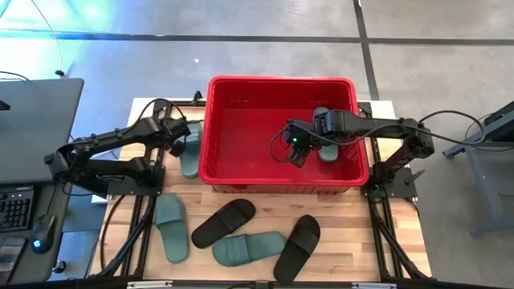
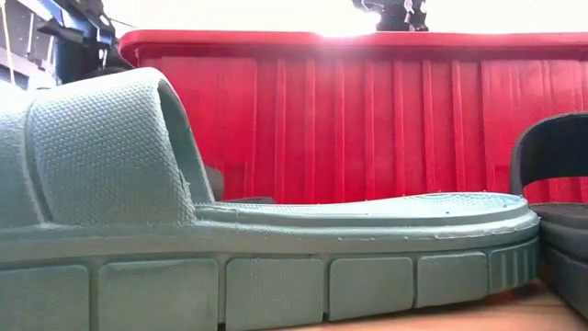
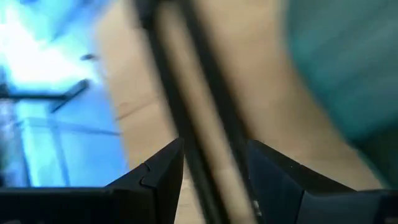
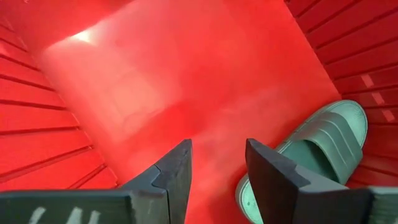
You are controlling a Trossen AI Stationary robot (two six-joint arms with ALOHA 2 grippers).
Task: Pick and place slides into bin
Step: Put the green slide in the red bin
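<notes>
The red bin (image 1: 241, 128) stands at the table's far middle. One green slide (image 4: 311, 155) lies sole-down on the bin floor by the right wall, also seen in the high view (image 1: 328, 151). My right gripper (image 4: 217, 163) is open and empty above the bin floor, just left of that slide (image 1: 297, 154). Another green slide (image 1: 190, 152) lies on the table against the bin's left wall. My left gripper (image 3: 214, 168) is open and empty near that slide's far end (image 1: 178, 132). Two green slides (image 1: 170, 227) (image 1: 249, 247) and two black slides (image 1: 223, 222) (image 1: 298, 247) lie on the table in front of the bin.
The bin's near wall (image 2: 367, 119) rises behind the green slide (image 2: 230, 248) and the black slide (image 2: 560, 184) that fill the low view. A dark desk with a keyboard and mouse (image 1: 32, 233) stands left of the table. Bare wood (image 1: 385, 233) shows at the near right.
</notes>
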